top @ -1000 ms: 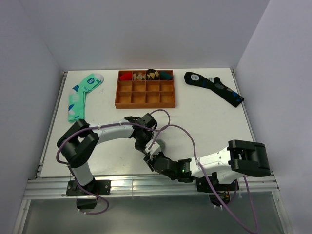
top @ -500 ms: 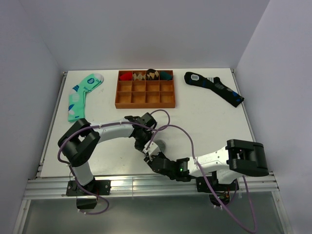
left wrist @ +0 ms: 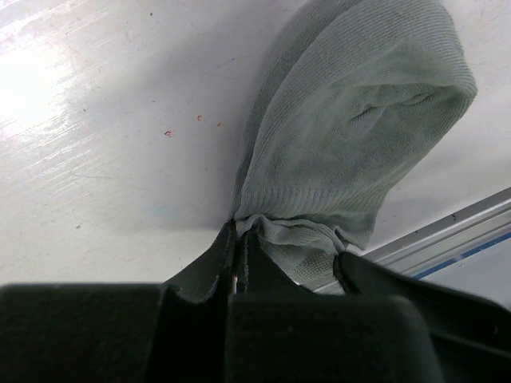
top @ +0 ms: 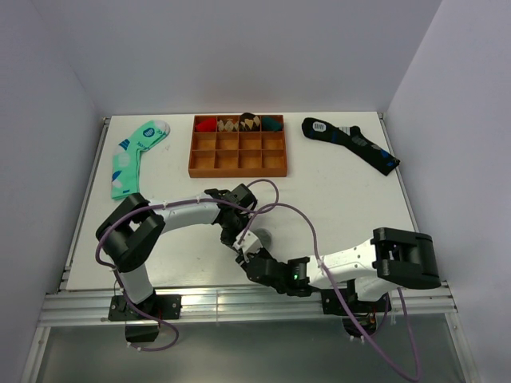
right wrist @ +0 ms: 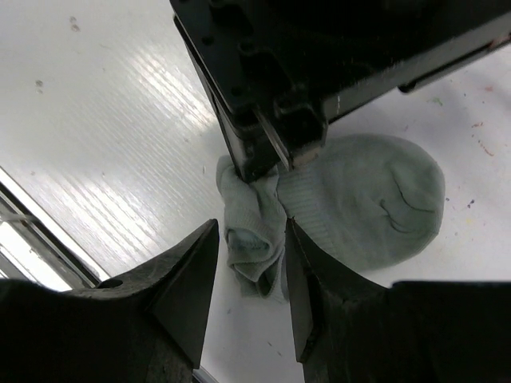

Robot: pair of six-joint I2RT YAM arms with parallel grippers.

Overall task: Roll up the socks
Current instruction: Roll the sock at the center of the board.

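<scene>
The light-grey ankle socks (left wrist: 359, 128) lie on the white table near its front edge. They also show in the top view (top: 262, 238) and in the right wrist view (right wrist: 367, 199). My left gripper (left wrist: 239, 233) is shut on the cuff end and pinches the bunched knit against the table; it is at the left of the sock in the top view (top: 238, 236). My right gripper (right wrist: 251, 227) is open. Its two fingers stand either side of the folded cuff end (right wrist: 254, 231), just below the left gripper's tips (right wrist: 267, 152). In the top view it sits at the sock's near side (top: 246, 257).
A wooden compartment tray (top: 239, 162) stands at the back centre, with rolled socks in its back row. A mint-green patterned sock (top: 132, 155) lies back left and a long navy sock (top: 351, 144) back right. The table's metal front rail (left wrist: 455, 231) runs close beside the grey socks.
My right gripper has edged down toward the sock's cuff end. The left gripper has kept its hold and barely moved.
</scene>
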